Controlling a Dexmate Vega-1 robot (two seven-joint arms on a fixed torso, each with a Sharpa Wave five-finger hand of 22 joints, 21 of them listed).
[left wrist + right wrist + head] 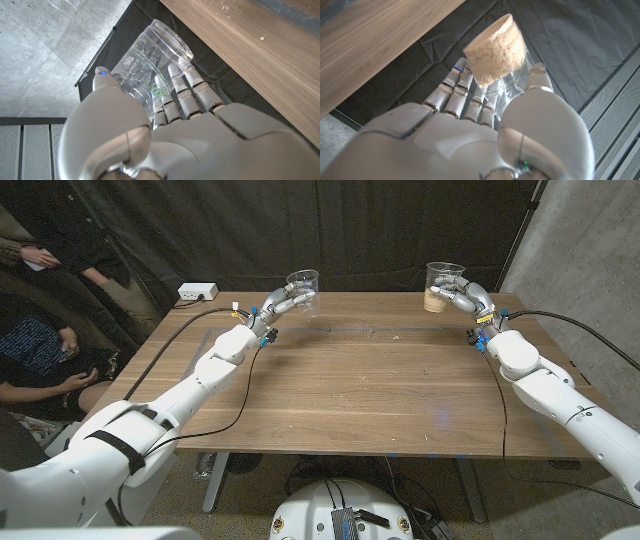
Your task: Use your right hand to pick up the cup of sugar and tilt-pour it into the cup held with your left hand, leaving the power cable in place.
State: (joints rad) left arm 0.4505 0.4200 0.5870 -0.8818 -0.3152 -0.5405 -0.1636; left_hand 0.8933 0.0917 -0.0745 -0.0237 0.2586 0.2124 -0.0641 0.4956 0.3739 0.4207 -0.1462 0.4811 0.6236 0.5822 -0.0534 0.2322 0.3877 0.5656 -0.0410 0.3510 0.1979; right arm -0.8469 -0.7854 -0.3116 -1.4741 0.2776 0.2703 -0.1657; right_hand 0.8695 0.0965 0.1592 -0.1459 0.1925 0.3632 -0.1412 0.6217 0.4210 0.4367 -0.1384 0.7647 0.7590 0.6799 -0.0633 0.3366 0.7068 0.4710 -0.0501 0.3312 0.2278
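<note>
A clear plastic cup with brown sugar (441,288) in its bottom is held upright above the table's far right; my right hand (473,302) grips it, fingers wrapped around its side. In the right wrist view the sugar cup (496,62) sits between the fingers (462,95) and thumb of my right hand (470,135). An empty clear cup (303,289) at the far left-middle is gripped by my left hand (272,304). The left wrist view shows this empty cup (145,70) in my left hand (165,135). Both cups are held well above the tabletop.
A white power strip (197,292) lies at the table's far left corner, its black cable (160,350) running down along the left edge. Two people sit left of the table (40,310). A dark curtain hangs behind. The wooden tabletop (370,390) stretches between the arms.
</note>
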